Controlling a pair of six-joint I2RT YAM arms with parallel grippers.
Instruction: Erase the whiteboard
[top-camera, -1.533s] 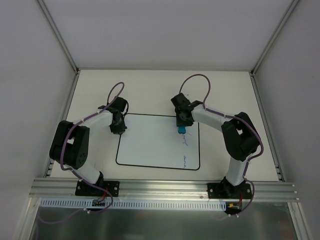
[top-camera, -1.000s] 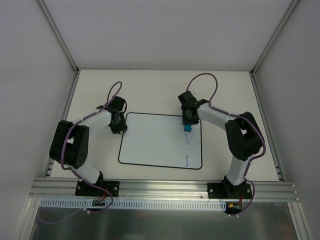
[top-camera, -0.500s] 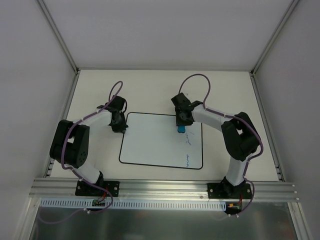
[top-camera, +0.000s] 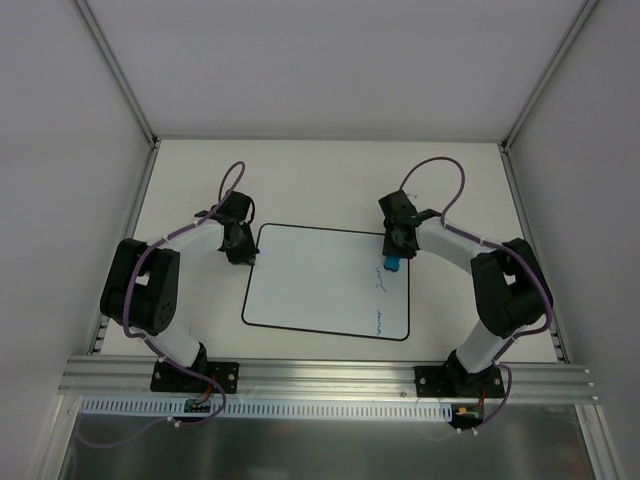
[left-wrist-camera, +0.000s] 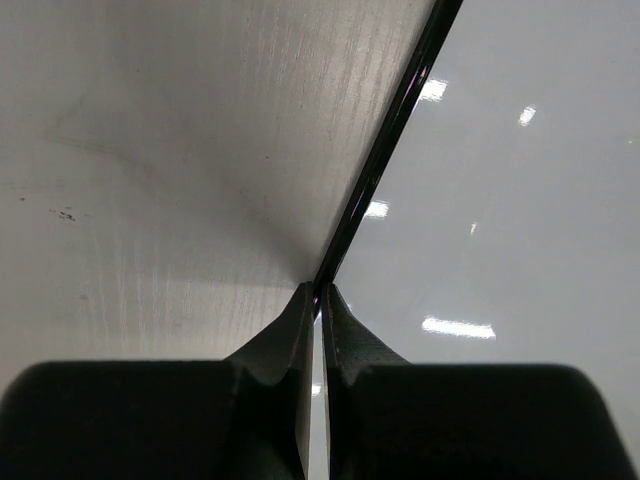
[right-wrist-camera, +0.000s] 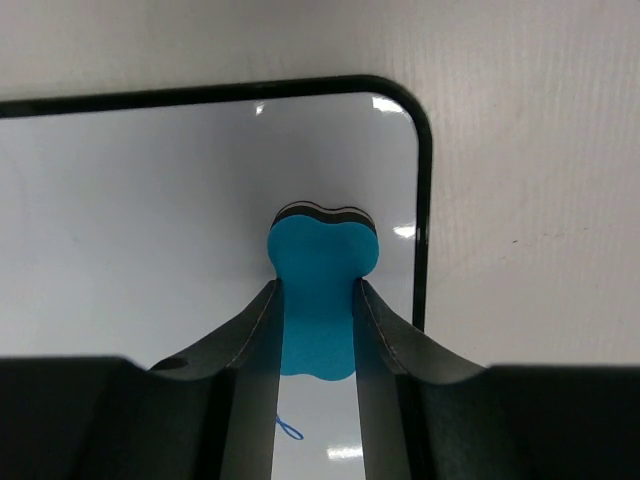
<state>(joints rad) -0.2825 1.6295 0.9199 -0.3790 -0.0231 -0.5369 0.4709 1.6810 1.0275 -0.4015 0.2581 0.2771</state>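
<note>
- The whiteboard (top-camera: 325, 282) lies flat on the bench (top-camera: 300, 180) between the two arms, slightly skewed to the near rail.
- Left tool (left-wrist-camera: 318, 292): jaws drawn almost together, with the tips at the board's black left border near its far corner. Whether they pinch the edge is unclear.
- Right tool (right-wrist-camera: 316, 290): clamped on a blue eraser (right-wrist-camera: 320, 255), whose dark end sits against the board just inside its far right corner.
- Faint blue marks (top-camera: 378, 283) lie near the right border.

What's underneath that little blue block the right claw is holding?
The whiteboard, near its rounded far corner. The blue block, pinched in the right claw, hides the patch directly beneath it, so any ink there can't be seen. A blue scribble shows nearer the arm.
</note>
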